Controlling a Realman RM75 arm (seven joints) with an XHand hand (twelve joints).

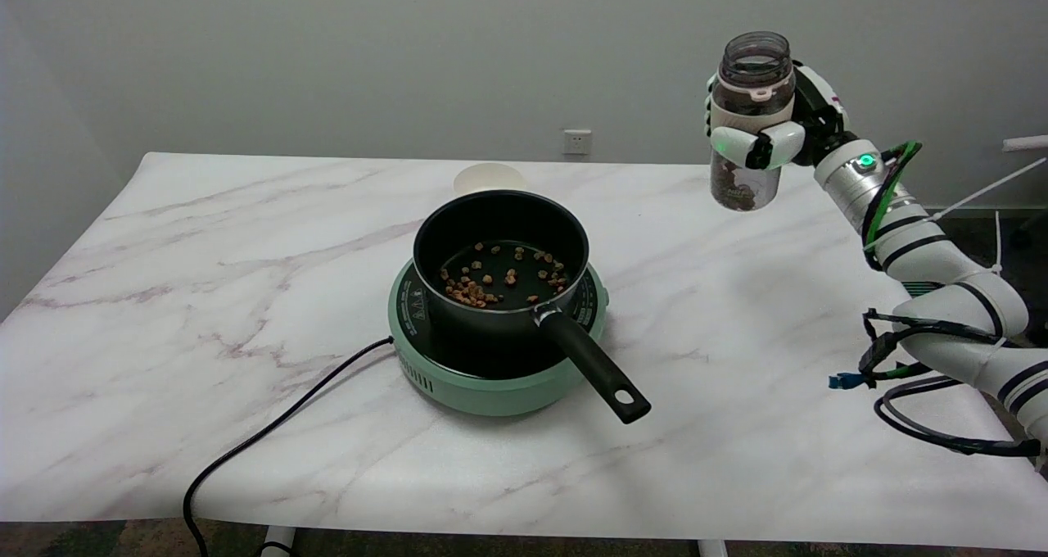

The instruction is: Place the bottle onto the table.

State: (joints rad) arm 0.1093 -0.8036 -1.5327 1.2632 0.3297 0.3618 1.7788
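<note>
My right hand [774, 135] grips a clear bottle [749, 119] with brown contents, held upright in the air at the upper right. The bottle's open mouth points up and its bottom hangs well above the marble table [737, 393], over the far right part. White fingers [757, 145] wrap around its middle, hiding part of it.
A black pot [499, 254] with brown pieces in it sits on a green hotplate [491, 377] at the table's middle, its handle [594, 364] pointing to the near right. A black cord [270, 434] runs off the front left edge. A pale lid [489, 178] lies behind the pot.
</note>
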